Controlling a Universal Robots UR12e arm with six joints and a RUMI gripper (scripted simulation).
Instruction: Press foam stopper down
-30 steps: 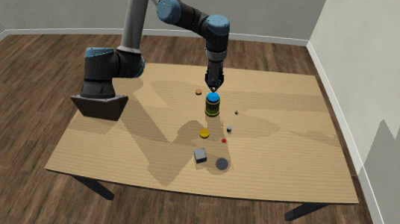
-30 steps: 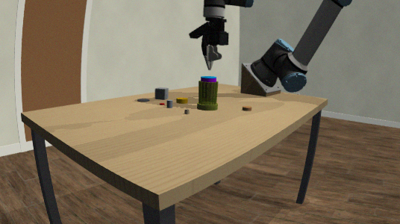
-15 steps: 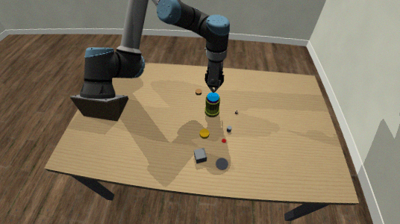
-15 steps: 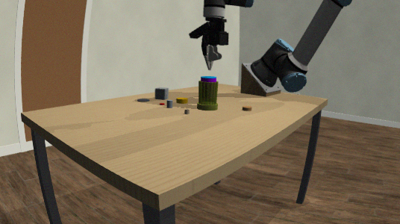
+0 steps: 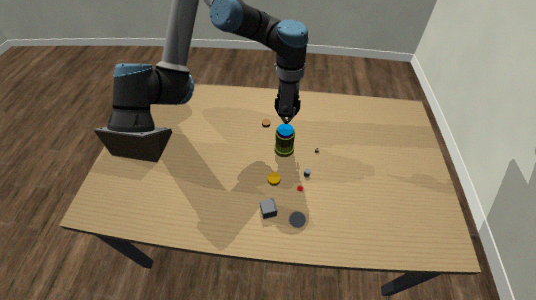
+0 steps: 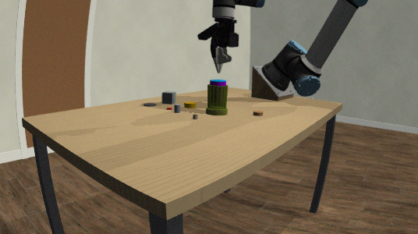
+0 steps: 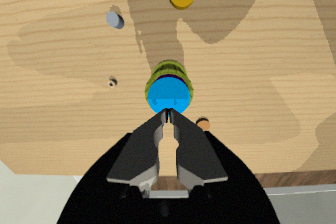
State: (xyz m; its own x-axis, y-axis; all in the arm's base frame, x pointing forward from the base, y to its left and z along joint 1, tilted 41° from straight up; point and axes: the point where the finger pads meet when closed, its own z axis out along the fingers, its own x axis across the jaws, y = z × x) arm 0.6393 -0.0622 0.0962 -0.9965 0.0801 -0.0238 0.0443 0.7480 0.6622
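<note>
On the table [image 6: 117, 155] the green jar [image 6: 217, 100] stands upright, its blue stopper [image 6: 217, 82] proud of the rim. The gripper [image 6: 218, 67] hangs above, fingers closed on nothing. Its tip seems centred, though views differ; press straight down, gently, stopping before the stopper lodges low.

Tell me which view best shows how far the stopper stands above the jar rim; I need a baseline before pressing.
The exterior view: side-on, the blue stopper stands proud of the green jar, with the shut tool apart above it. The top view shows it obliquely; the wrist view shows only its round face, no height.
</note>
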